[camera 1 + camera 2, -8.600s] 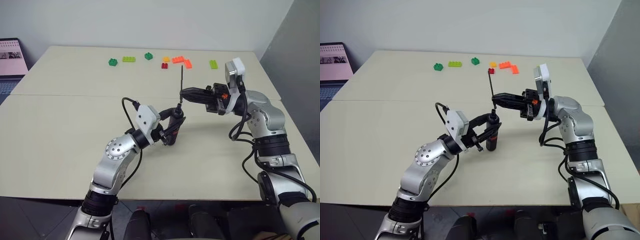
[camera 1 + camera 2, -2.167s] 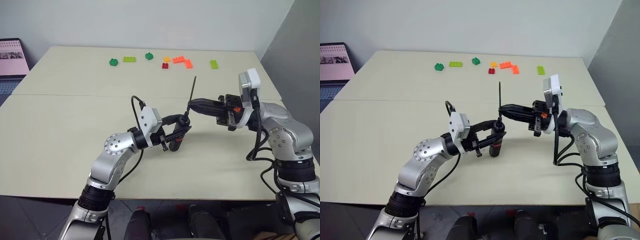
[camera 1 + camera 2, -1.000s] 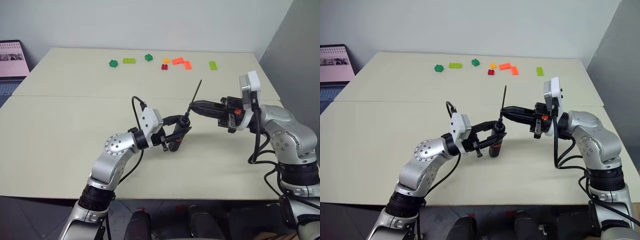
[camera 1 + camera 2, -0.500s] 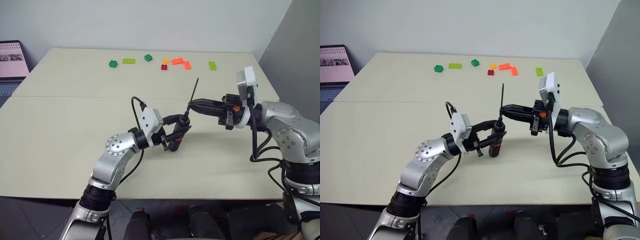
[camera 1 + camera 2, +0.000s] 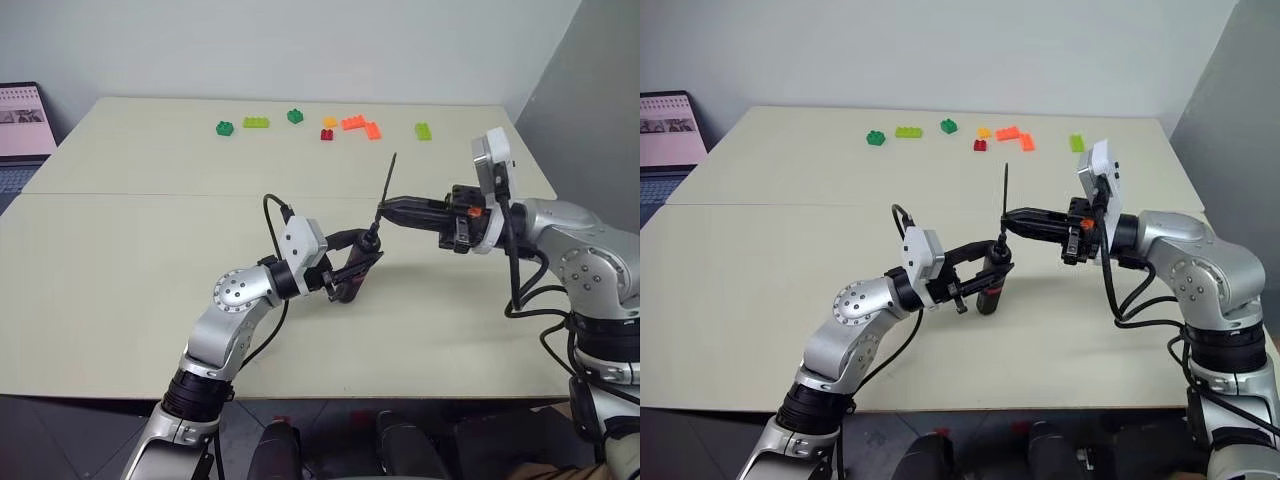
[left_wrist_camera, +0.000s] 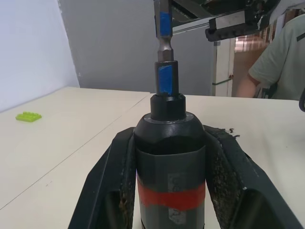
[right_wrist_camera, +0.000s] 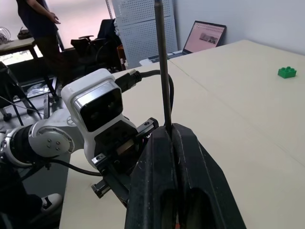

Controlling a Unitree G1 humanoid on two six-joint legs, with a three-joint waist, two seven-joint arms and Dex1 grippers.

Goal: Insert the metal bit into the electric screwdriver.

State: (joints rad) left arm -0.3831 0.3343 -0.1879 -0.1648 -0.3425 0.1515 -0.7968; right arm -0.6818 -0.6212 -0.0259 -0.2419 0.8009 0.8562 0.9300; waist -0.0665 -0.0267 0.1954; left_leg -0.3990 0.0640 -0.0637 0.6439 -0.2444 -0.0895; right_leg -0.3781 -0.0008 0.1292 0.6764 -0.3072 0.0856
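- The electric screwdriver (image 6: 169, 157) is clamped upright between the two fingers of the left gripper (image 5: 352, 262), its base toward the table (image 5: 120, 260); whether it rests there or is held clear cannot be told.
- A red band is seen around the screwdriver's black body, with faint embossed markings above and below it that cannot be read.
- A narrow collar marked with blue is seen at the screwdriver's top, directly above the left gripper's fingers (image 6: 112, 176).
- The metal bit (image 5: 1005, 190) is pinched near its lower end by the pressed-together fingers of the right gripper (image 5: 1006, 221), which reaches in level from the right.
- The bit stands nearly upright above the right gripper's fingertips, and its lower end, also marked with blue, is seen at the mouth of the screwdriver's collar; whether it is seated cannot be told.
- The right gripper is held just above and beside the left gripper, the two nearly touching at the screwdriver's top.
- Beyond both grippers, toy bricks are scattered along the table's far edge: green bricks (image 5: 243, 124), red and orange bricks (image 5: 350, 125) and a lime brick (image 5: 423, 130).
- An open laptop (image 5: 20, 125) is seen off the table's far left corner; its screen content is too small to be read.
- A person in a green shirt (image 6: 281, 62) is seen in the background of the left wrist view.
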